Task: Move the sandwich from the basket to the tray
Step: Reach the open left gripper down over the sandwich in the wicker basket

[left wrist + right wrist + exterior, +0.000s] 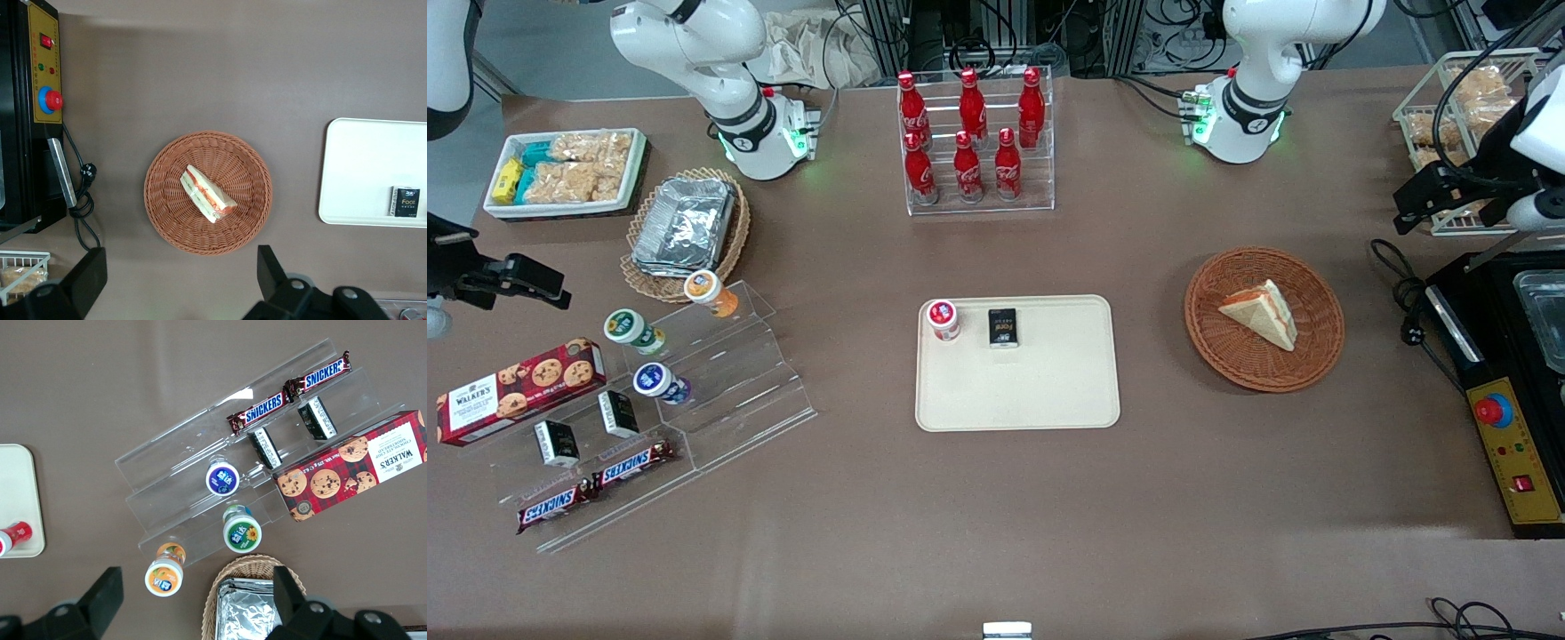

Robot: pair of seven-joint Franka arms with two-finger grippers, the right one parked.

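Observation:
The sandwich (1263, 313) (207, 193), a white wedge with red and orange filling at its edge, lies in the round reddish-brown basket (1209, 347) (167, 213). The beige tray (1032, 391) (360, 173) lies flat beside the basket, toward the parked arm's end of the table. My left gripper (1432, 200) (179, 273) hangs open high above the table, off the basket's rim toward the working arm's end. Its fingers (270, 267) hold nothing. Bare table shows between them.
A red-lidded cup (943, 320) and a small black packet (1002, 327) (405, 201) sit on the tray. A black machine with a red button (1494, 409) (50, 100) and its cable (1405, 293) lie near the basket. A cola bottle rack (974, 133) stands farther from the camera.

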